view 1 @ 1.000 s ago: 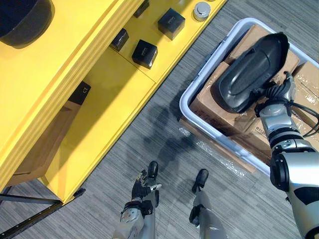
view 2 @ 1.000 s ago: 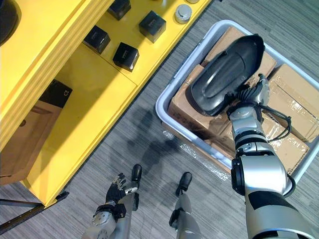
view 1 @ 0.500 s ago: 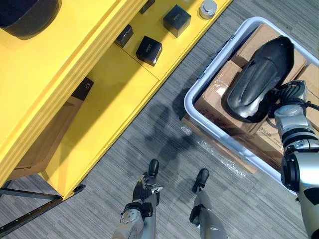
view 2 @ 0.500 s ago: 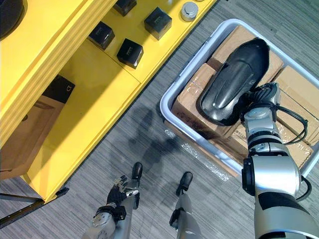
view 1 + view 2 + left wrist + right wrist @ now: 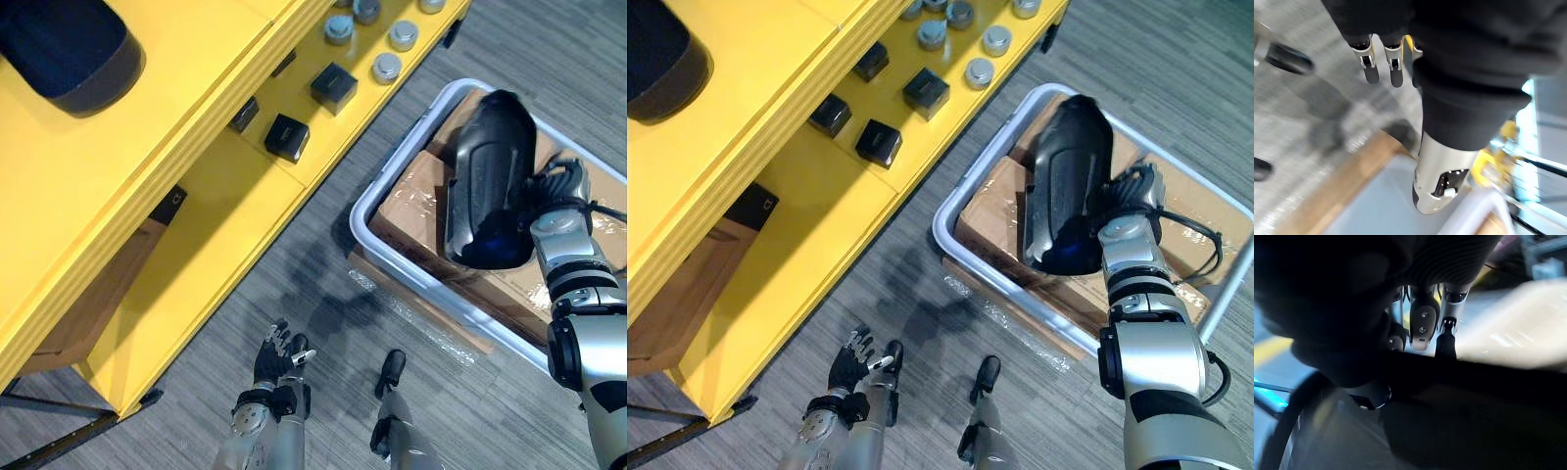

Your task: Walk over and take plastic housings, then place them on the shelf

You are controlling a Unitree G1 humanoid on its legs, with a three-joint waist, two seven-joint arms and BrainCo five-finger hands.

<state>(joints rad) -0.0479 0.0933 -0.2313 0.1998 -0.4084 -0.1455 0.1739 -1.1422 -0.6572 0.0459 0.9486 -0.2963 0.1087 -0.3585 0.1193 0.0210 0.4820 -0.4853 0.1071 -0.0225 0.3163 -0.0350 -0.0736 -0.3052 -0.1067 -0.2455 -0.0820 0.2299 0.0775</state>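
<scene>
A long black plastic housing (image 5: pixel 488 176) stands tilted up above the cardboard boxes (image 5: pixel 416 201) in a white bin (image 5: pixel 397 147). My right hand (image 5: pixel 558 191) is at its right side, and in the right wrist view its fingers (image 5: pixel 1422 323) curl over the housing's dark edge (image 5: pixel 1474 377). A second dark housing (image 5: pixel 69 49) lies on top of the yellow shelf (image 5: pixel 196 117). My left hand (image 5: pixel 279 357) hangs low over the floor with fingers (image 5: pixel 1381 63) straight and spread, holding nothing.
On the shelf's lower level sit small black boxes (image 5: pixel 333 86) and several silver round cans (image 5: pixel 386 67). A brown box (image 5: pixel 88 294) stands under the shelf. Grey striped floor (image 5: pixel 323 245) lies between the shelf and the bin.
The right hand's fingers have curled onto the housing, which has swung from lying slanted across the boxes to standing more upright. The camera has shifted; the left hand stays low.
</scene>
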